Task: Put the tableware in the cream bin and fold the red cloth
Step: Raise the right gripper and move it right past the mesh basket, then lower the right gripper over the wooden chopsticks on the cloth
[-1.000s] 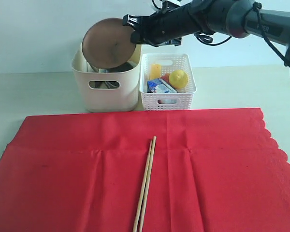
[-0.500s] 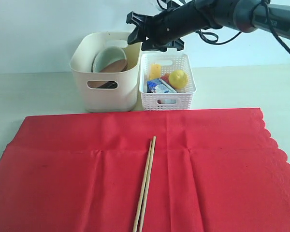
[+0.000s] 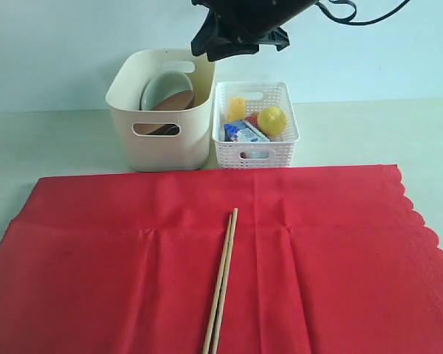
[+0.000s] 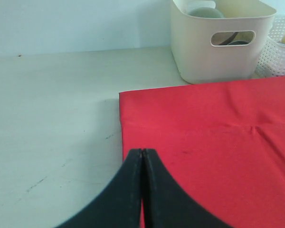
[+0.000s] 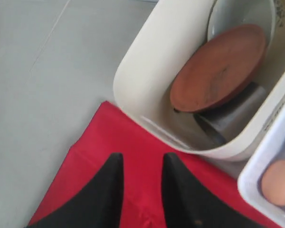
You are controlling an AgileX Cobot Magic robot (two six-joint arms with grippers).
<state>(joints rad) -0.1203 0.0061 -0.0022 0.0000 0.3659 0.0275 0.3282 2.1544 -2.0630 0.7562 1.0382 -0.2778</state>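
**Red cloth flat, chopsticks on it**

Red cloth (image 3: pixel 207 243) lies spread over the near table. Wooden chopsticks (image 3: pixel 221 284) lie side by side on its middle. Cream bin (image 3: pixel 162 144), far left of centre, holds the pale bowl (image 3: pixel 161 85), brown plate (image 5: pixel 218 66) and steel cup (image 5: pixel 230 118). Your right gripper (image 5: pixel 142 161) hangs above the bin, fingers apart, empty. Your left gripper (image 4: pixel 142 154) is pressed together over the cloth's left edge.

The chopsticks (image 3: pixel 223 280) lie on the middle of the tablecloth (image 3: pixel 118 258), which is spread across the near table (image 3: pixel 44 140). Behind its far edge stands the bin (image 3: pixel 162 153) holding the plate (image 3: pixel 174 101) and bowl (image 3: pixel 161 83). The lattice basket (image 3: pixel 255 154) with lemon (image 3: pixel 272 119) and carton (image 3: pixel 244 133) sits just right of the bin.
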